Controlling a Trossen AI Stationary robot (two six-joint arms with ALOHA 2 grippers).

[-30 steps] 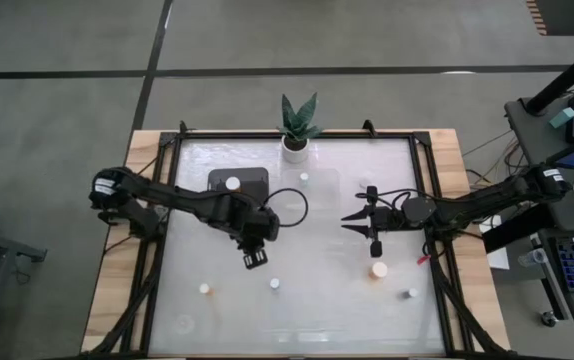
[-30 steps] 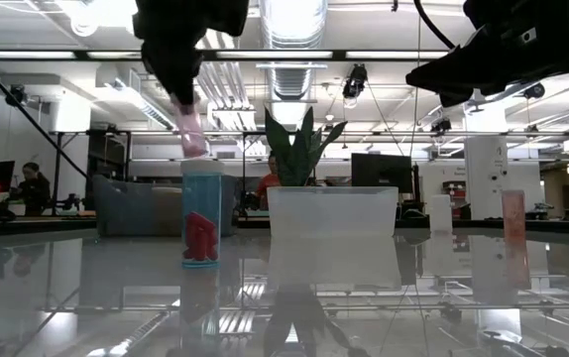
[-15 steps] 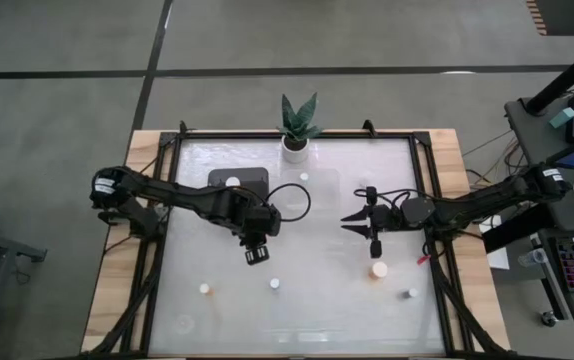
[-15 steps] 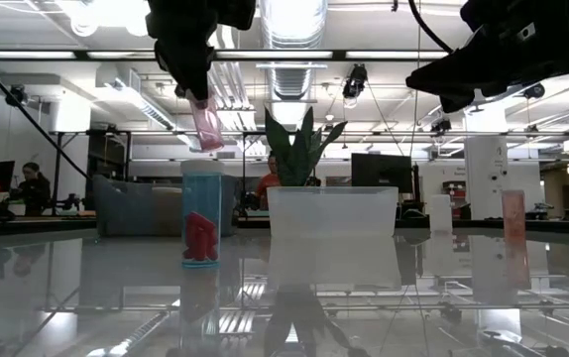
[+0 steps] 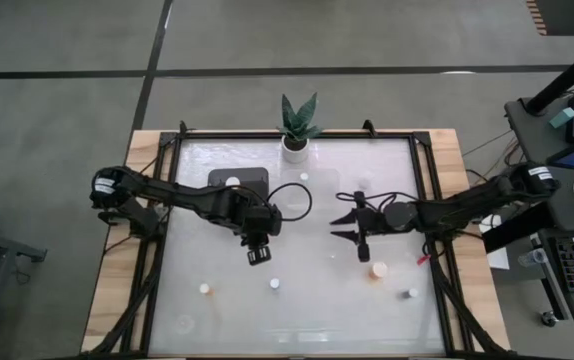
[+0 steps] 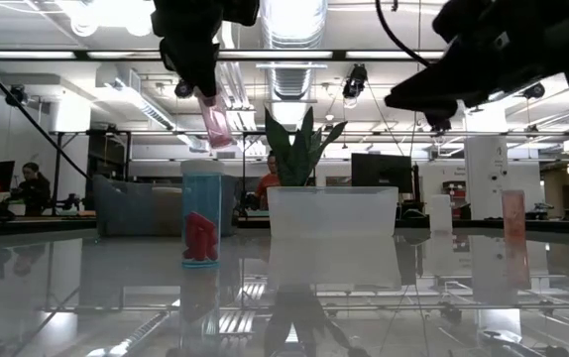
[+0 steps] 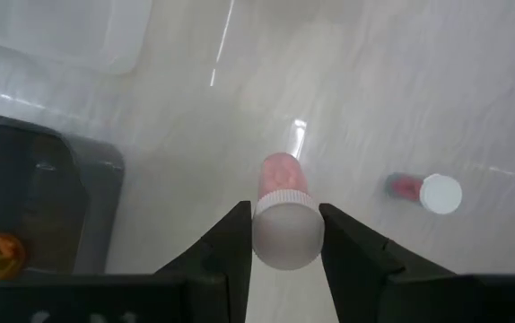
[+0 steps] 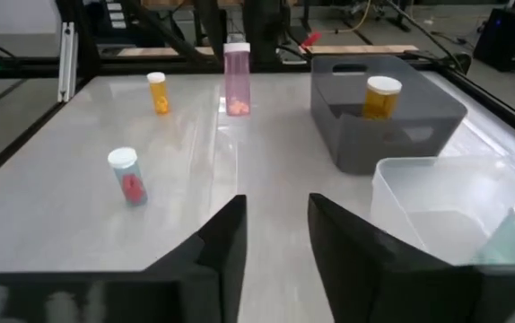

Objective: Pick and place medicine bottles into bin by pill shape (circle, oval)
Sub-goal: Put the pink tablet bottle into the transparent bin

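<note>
My left gripper (image 5: 257, 256) is shut on a pink bottle (image 7: 281, 172) with a white cap, above the middle of the table. It also shows in the low view (image 6: 215, 122). My right gripper (image 5: 345, 226) is open and empty, right of centre, fingers pointing toward the left arm. An amber bottle (image 5: 232, 182) stands in the dark grey bin (image 5: 252, 177). A pale teal bottle (image 5: 304, 177) stands in the clear bin (image 8: 437, 193). Loose bottles stand on the table: one with red pills (image 5: 275, 284), amber ones (image 5: 205, 288) (image 5: 379, 269), and a white-capped one (image 5: 412, 293). My left gripper pinches the pink bottle at its cap end (image 7: 286, 235) between its two fingers. The fingers come from above, pointing down. The bottle hangs below them, cap up, tilted, clear of the table.
A potted plant (image 5: 297, 125) stands at the table's far edge. The two bins sit at the far middle. A black frame (image 5: 422, 200) rims the table. Bare table lies between the grippers and along the near edge. People and desks show in the room behind.
My left gripper has risen a little and edged toward the table's far edge, still shut on the pink bottle, which is still tilted. My right gripper has gone toward the table's left edge, still open.
</note>
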